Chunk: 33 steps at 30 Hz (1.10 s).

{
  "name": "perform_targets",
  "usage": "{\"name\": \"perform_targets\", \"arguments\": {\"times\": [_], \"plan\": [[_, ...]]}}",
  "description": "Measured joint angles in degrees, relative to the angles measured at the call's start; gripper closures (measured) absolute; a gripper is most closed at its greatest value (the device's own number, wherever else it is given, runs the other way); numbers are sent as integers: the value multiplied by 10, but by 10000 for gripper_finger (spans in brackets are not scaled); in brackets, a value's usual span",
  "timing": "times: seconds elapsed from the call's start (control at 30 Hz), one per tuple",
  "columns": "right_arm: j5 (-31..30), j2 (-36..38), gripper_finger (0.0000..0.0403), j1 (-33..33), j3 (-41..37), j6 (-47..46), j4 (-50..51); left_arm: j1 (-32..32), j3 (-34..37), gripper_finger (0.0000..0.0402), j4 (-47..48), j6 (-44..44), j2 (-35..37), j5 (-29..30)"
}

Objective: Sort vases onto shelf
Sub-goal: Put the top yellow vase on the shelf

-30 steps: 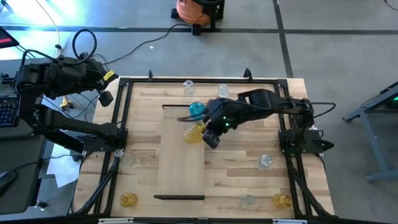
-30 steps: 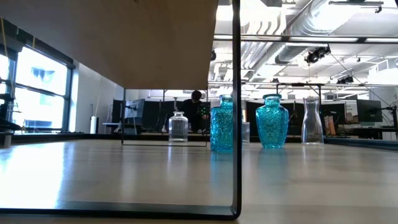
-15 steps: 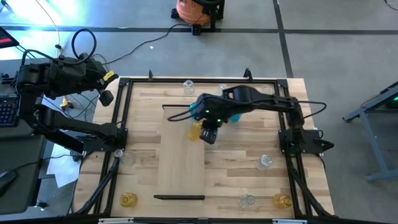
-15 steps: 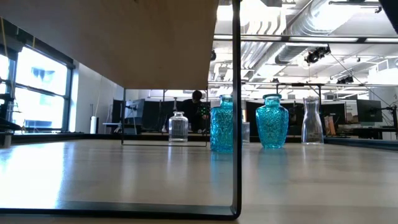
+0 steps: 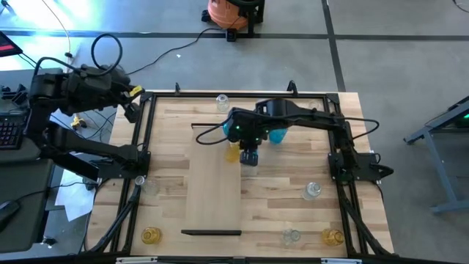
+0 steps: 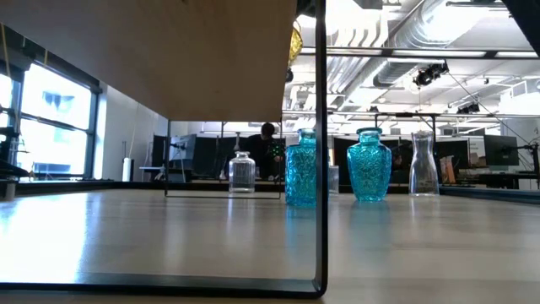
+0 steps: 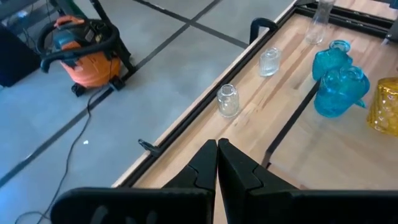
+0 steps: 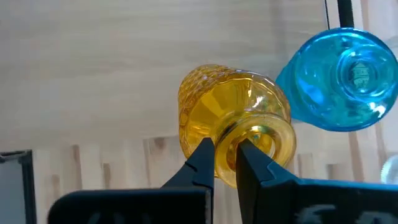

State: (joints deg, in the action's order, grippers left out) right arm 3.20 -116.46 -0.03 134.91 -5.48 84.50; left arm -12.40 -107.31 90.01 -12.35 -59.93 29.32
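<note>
My right gripper (image 5: 250, 155) is over the far part of the shelf (image 5: 212, 187), a pale panel with dark end strips, and is shut on a yellow vase (image 5: 233, 152). In the low view only a yellow sliver (image 6: 296, 42) shows above the shelf's edge (image 6: 169, 59). Two blue vases (image 5: 277, 136) (image 8: 348, 74) stand by the shelf's far right corner. My left gripper (image 7: 217, 149) is shut and empty, off the table's far left corner (image 5: 135, 99). Clear vases (image 5: 222, 101) stand along the far edge. My right gripper pinches the wall of the yellow vase's mouth between its two fingers (image 8: 202, 155), one inside and one outside. They come from above, slanting down. The round body (image 8: 224, 99) hangs beyond the fingertips over the pale shelf; I cannot tell whether its base touches it.
More vases stand on the plank tabletop: clear ones (image 5: 313, 191) (image 5: 291, 236) and a yellow one (image 5: 333, 236) at the near right, a yellow one (image 5: 152, 235) at the near left. A black frame rail (image 5: 139, 147) borders the table. An orange vacuum (image 7: 87, 50) stands on the floor.
My right arm has come down, turning its wrist, and has carried the yellow vase a little toward the far edge; the vase now shows in the low view. My left arm has only turned its wrist a little.
</note>
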Motion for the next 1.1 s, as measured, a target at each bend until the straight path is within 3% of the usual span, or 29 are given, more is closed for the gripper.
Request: {"name": "perform_targets", "arguments": {"times": [0.3, 0.77, 1.1], "plan": [[4, 0, 396, 1, -1, 19, 4, 0, 0, 396, 0, -30, -28, -63], [43, -13, 396, 2, -1, 45, -25, 0, 0, 396, 0, -25, -39, -68], [30, -17, 396, 8, -1, 75, -28, 0, 0, 396, 0, -29, -38, -75]]}}
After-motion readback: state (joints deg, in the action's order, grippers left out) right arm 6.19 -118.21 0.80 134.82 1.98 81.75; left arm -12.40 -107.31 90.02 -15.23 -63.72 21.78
